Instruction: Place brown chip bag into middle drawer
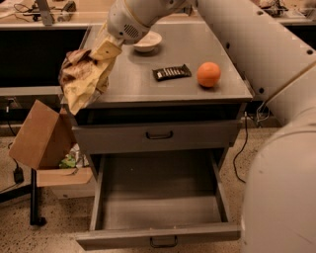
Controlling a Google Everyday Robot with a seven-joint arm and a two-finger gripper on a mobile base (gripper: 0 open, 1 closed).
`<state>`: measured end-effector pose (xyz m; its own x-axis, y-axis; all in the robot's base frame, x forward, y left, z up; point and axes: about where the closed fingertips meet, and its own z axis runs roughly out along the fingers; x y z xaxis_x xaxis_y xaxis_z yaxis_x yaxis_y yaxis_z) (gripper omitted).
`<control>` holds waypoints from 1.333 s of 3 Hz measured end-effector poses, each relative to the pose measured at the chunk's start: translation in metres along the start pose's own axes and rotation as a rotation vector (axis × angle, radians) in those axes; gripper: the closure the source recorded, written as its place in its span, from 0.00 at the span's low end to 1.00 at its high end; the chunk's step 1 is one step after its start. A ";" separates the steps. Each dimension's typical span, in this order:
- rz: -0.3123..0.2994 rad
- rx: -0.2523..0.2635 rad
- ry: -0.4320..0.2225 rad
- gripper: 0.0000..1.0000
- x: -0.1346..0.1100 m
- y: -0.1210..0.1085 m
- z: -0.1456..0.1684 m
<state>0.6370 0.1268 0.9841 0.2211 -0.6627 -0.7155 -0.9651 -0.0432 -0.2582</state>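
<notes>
Your gripper [107, 45] sits above the bench's [148, 91] left edge, at the end of the pale arm [148, 12] that reaches in from the upper right. It is closed on the pale yellow-tan end of the brown chip bag [83, 79], pinching the foil. The fingers themselves show above the bag's top.

In this one camera view the brown chip bag hangs crumpled from that grip. It droops over the bench's left front corner, partly past the edge. You cannot tell whether its lower end touches the bench.

Below the bench top, the upper drawer [158, 136] is closed, its dark loop handle at mid-front. Under that, the middle drawer [158, 236] is pulled well out toward you, and its grey floor is in plain sight.

On the bench top you have a white bowl [147, 41] toward the back, just beside the arm. A black wrapper [171, 72] lies flat near the middle, and an orange [209, 74] sits near it on the right. A cardboard box [42, 133] stands tilted on the floor left of the bench.
</notes>
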 end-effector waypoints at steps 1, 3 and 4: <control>-0.164 -0.077 -0.071 1.00 -0.027 0.042 -0.012; -0.129 -0.106 -0.085 1.00 0.012 0.066 -0.004; -0.059 -0.127 -0.078 1.00 0.055 0.096 -0.002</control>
<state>0.5560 0.0849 0.9210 0.2829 -0.5961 -0.7514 -0.9591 -0.1774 -0.2205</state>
